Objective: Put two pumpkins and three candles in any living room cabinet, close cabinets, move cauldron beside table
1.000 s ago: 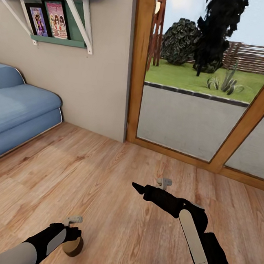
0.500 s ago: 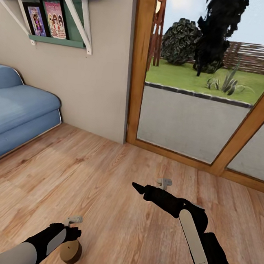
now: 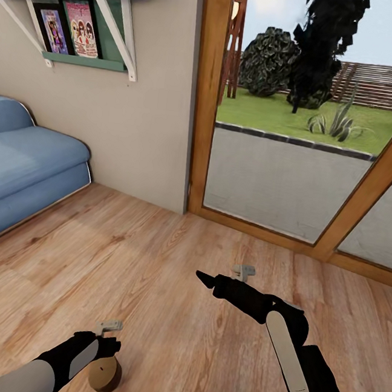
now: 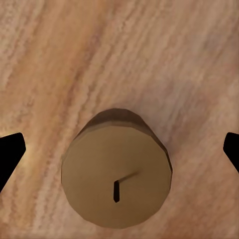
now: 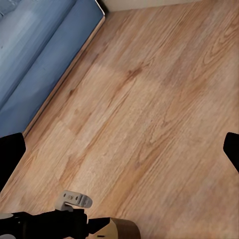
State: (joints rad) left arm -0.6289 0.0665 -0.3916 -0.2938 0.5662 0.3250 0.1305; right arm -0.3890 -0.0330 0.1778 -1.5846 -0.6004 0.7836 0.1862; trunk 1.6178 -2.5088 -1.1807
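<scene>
Candle (image 3: 104, 375) stands upright on the wooden floor (image 3: 167, 290), low in the head view, directly under the left hand (image 4: 119, 149). From the left wrist view its flat round top with a short dark wick (image 4: 117, 189) is seen from above, and the two black fingertips (image 4: 10, 154) stand far apart on either side of it, not touching it, so the left hand is released. In the right wrist view the same candle shows partly beside the black left arm.

Right hand (image 3: 202, 277) hangs over bare floor, well apart from the candle, pointing forward and to the left. Its fingertips (image 5: 9, 154) sit at the two edges of the right wrist view with only floor between them, so it is also released and grasps nothing.

Further out, a blue sofa (image 3: 22, 170) stands along the left wall. Above it, a white wall shelf (image 3: 114, 4) with brackets carries a green rack that holds two colourful framed pictures (image 3: 72, 23). To the right, a large window with a wooden frame (image 3: 206, 94) shows grass and dark bushes outside.
</scene>
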